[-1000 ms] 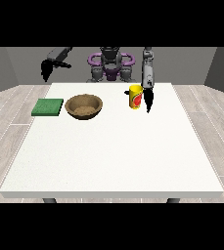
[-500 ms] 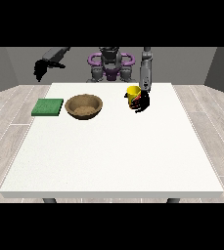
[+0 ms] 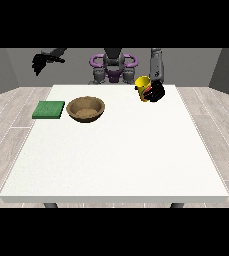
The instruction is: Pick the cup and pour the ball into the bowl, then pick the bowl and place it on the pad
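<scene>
A yellow cup (image 3: pixel 143 86) with red marks is lifted above the table's far right part and tilted, its mouth toward the view's left. The hand at the view's right (image 3: pixel 156 92) is curled round it. I cannot see the ball. A brown bowl (image 3: pixel 86 108) rests on the white table (image 3: pixel 116 155), left of the cup. A green pad (image 3: pixel 49 109) lies flat to the bowl's left. The hand at the view's left (image 3: pixel 40 62) hangs high in the air beyond the table's far left corner, holding nothing.
The robot's torso (image 3: pixel 113 65) stands behind the table's far edge. Wooden floor surrounds the table on all sides.
The hand at the view's right has raised the cup off the table and tipped it toward the left. The hand at the view's left rose higher and drifted further left.
</scene>
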Available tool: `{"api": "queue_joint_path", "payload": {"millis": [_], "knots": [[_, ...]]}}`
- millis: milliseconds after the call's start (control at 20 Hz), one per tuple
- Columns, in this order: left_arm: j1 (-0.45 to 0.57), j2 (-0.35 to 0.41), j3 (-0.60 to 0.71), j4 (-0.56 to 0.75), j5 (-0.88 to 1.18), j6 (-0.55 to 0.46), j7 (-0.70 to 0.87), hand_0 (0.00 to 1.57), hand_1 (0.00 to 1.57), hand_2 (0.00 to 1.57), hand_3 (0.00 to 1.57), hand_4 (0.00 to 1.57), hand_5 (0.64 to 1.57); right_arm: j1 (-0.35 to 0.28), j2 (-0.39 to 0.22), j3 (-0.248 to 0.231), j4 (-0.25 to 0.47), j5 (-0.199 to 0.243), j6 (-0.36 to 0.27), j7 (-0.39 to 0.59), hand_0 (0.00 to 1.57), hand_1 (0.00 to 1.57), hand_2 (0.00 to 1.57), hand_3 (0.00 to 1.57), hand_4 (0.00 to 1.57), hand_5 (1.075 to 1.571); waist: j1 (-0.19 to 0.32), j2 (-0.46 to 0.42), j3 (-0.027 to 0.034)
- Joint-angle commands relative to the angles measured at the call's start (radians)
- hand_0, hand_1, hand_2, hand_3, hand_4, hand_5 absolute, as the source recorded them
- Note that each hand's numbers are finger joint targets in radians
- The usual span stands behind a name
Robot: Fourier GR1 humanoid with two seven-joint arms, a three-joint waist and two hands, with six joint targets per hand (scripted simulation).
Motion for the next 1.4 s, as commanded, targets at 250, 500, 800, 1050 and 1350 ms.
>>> {"api": "queue_joint_path", "payload": {"millis": [250, 500, 800, 1050, 1350], "knots": [[-0.202, 0.217, -0.092, 0.024, -0.209, 0.029, 0.354, 1.47, 1.47, 1.57, 1.57, 1.57, 1.278, 0.009, 0.004, 0.008, 0.061, 0.000, 0.035, -0.019, 0.00, 0.00, 0.00, 0.00, 0.00, 1.568, -0.025, -0.035, -0.0038], [-0.289, 0.102, -0.216, -0.018, -0.353, 0.055, 0.580, 1.49, 1.49, 1.57, 1.57, 1.53, 1.287, 0.004, -0.023, -0.038, 0.206, 0.002, 0.069, -0.116, 0.00, 0.00, 0.00, 0.00, 0.00, 1.569, 0.021, -0.061, -0.0029], [-0.294, 0.077, -0.280, -0.008, -0.505, 0.114, 0.701, 1.50, 1.50, 1.57, 1.57, 1.51, 1.245, -0.066, -0.031, -0.019, 0.159, -0.022, 0.050, 0.019, 0.00, 0.00, 0.00, 0.00, 0.00, 1.569, -0.001, -0.086, -0.0046], [-0.411, 0.010, -0.444, 0.015, -0.730, 0.080, 0.913, 1.56, 1.56, 1.57, 1.57, 1.57, 1.207, -0.059, -0.032, -0.025, 0.238, 0.005, 0.052, -0.042, 0.00, 0.00, 0.00, 0.00, 0.00, 1.570, 0.009, -0.132, -0.0027], [-0.446, -0.099, -0.655, 0.039, -0.977, -0.001, 1.027, 1.50, 1.50, 1.57, 1.57, 1.38, 1.400, -0.040, -0.052, -0.056, 0.313, -0.003, 0.083, -0.099, 0.00, 0.00, 0.00, 0.00, 0.00, 1.571, 0.024, -0.156, -0.0013]]}}
